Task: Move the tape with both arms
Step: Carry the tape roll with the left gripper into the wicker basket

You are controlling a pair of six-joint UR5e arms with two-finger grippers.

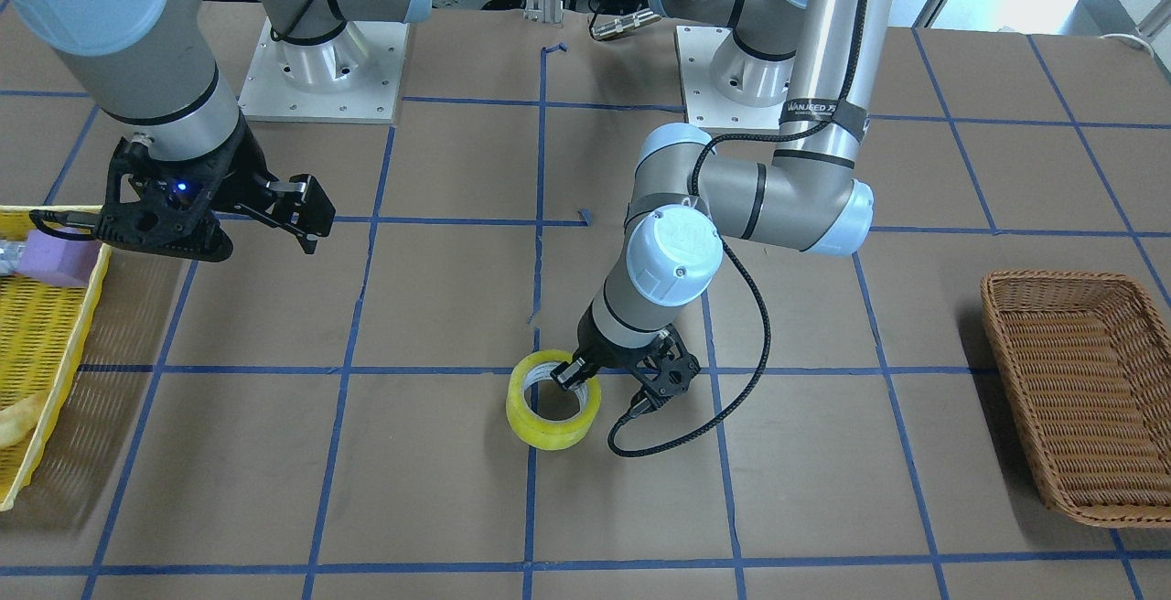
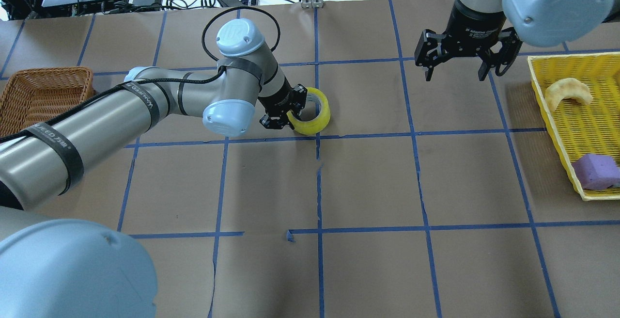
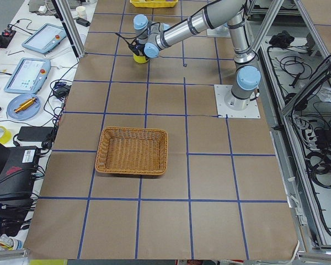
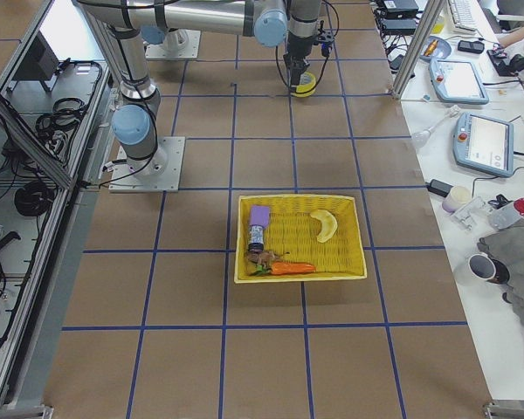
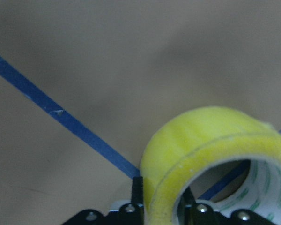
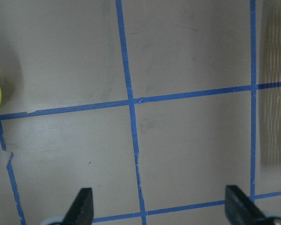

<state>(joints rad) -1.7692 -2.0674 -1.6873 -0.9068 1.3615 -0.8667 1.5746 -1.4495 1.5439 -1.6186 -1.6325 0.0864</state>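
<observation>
Wicker basket (image 2: 43,92) sat at far left. Left gripper (image 2: 286,114) seen clamped across wall of tape (image 2: 323,114): one finger inside pale core, other on outer face. Roll located mid-table, on blue grid line (whether it's lifted off yet can't be told). Roll judged light, stiff, glossy outside, so slippage expected. Wall pinch preferred, opposite side kept free for handover. Right gripper (image 2: 456,75) held spread wide, nothing in it, well apart from roll. Yellow tray (image 2: 576,129) at far right.

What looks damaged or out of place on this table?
One thin blue tape grid line is torn near the centre of the brown paper table covering, leaving a gap and a curled loose end.
</observation>
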